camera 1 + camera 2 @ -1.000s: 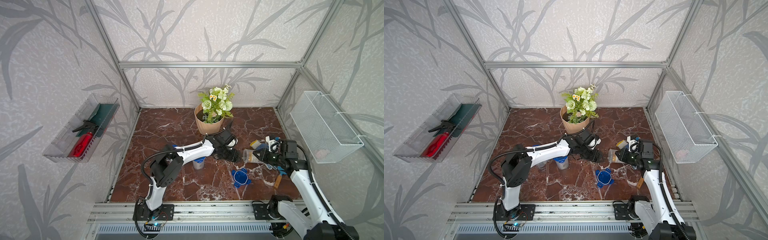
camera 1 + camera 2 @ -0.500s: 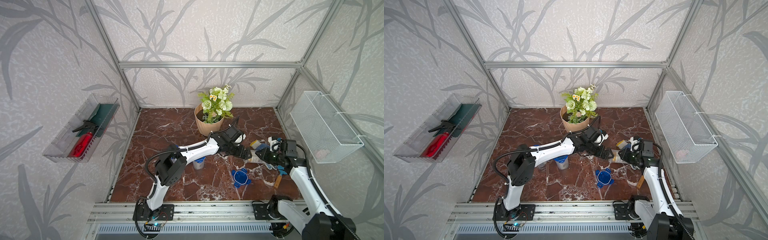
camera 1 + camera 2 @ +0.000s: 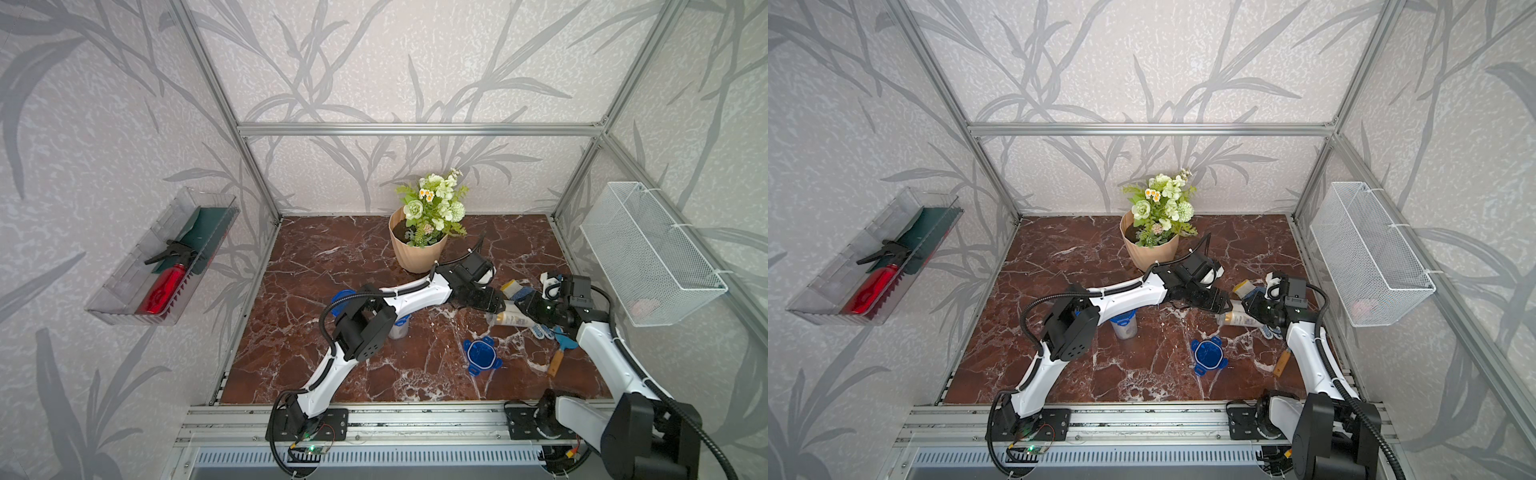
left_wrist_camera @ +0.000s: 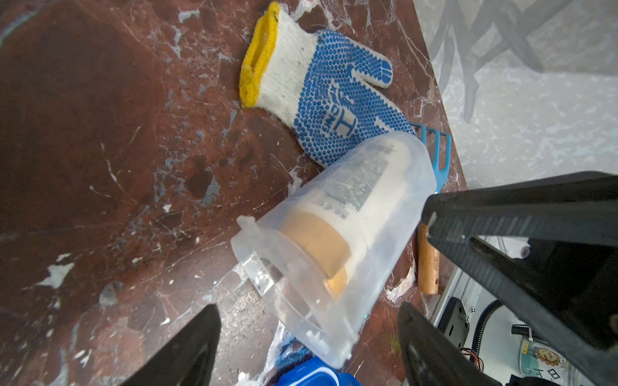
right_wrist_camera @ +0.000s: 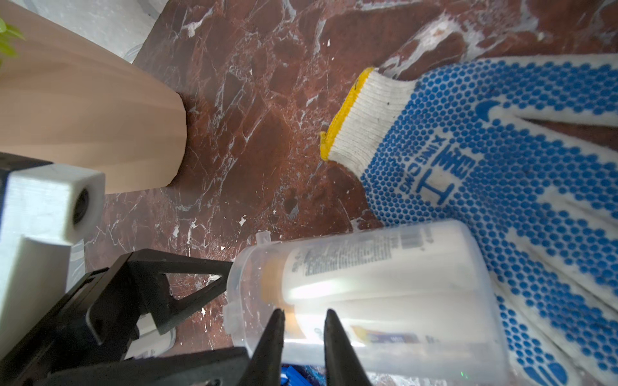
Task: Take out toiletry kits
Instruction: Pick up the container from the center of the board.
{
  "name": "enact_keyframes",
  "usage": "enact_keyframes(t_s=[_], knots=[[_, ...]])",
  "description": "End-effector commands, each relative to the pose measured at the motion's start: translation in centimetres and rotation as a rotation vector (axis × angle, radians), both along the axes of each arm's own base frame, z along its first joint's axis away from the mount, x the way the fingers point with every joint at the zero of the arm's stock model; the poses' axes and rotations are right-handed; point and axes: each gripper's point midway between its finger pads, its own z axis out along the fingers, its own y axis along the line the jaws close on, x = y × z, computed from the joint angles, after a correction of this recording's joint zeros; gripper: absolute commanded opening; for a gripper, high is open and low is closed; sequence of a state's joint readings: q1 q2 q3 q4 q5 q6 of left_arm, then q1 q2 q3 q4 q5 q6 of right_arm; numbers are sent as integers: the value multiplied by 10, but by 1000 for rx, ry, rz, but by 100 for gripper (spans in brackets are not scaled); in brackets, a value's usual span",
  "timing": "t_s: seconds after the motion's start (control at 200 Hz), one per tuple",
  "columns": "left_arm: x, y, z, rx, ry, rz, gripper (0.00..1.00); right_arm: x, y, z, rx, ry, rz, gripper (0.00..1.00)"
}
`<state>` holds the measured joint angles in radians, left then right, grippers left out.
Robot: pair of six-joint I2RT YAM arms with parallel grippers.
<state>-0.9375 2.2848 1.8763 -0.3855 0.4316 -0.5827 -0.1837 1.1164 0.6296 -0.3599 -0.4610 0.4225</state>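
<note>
A clear jar [image 3: 509,318] [image 3: 1237,318] lies on its side on the marble, lid off. It holds toiletry kits: white bottles [image 4: 364,190] [image 5: 384,267] with gold caps [image 4: 317,244], and a tube with a blue band [image 5: 384,336]. My left gripper [image 4: 307,314] [image 3: 496,306] is open, its wide jaws just before the jar's mouth [image 4: 301,300]. My right gripper [image 5: 305,314] [image 3: 524,308] hangs over the jar's wall near the mouth. Its jaws stand a narrow gap apart with nothing between them. One of its fingers [image 4: 501,220] lies along the jar's side.
The loose blue lid [image 3: 481,354] lies in front of the jar. A second lidded jar [image 3: 399,328] stands under my left arm. Blue-dotted gloves [image 4: 321,90] [image 5: 485,150], a blue rake [image 4: 438,147] with wooden handle [image 3: 555,365], and the flower pot [image 3: 419,249] surround the spot.
My left arm has swung right from beside the pot to the jar's mouth, and its jaws have narrowed a little. My right jaws have parted slightly.
</note>
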Motion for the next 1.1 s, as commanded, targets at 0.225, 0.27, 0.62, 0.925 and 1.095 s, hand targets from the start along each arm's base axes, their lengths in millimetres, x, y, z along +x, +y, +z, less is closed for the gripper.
enact_keyframes(t_s=[0.225, 0.27, 0.62, 0.925, 1.095], knots=[[5, -15, -1, -14, 8, -11, 58, 1, 4, -13, 34, 5, 7, 23], [4, -15, -3, -11, 11, -11, 55, 1, 5, -14, 39, 6, 9, 23], [2, -10, -3, -17, 34, -9, 13, 1, 8, -6, 54, -15, 21, 24], [-1, 5, 24, -93, 65, -14, 0, -5, 12, 27, -12, -112, 91, 40], [4, 29, 49, -128, 39, -6, 0, -14, 15, 46, -165, -153, 140, 57]])
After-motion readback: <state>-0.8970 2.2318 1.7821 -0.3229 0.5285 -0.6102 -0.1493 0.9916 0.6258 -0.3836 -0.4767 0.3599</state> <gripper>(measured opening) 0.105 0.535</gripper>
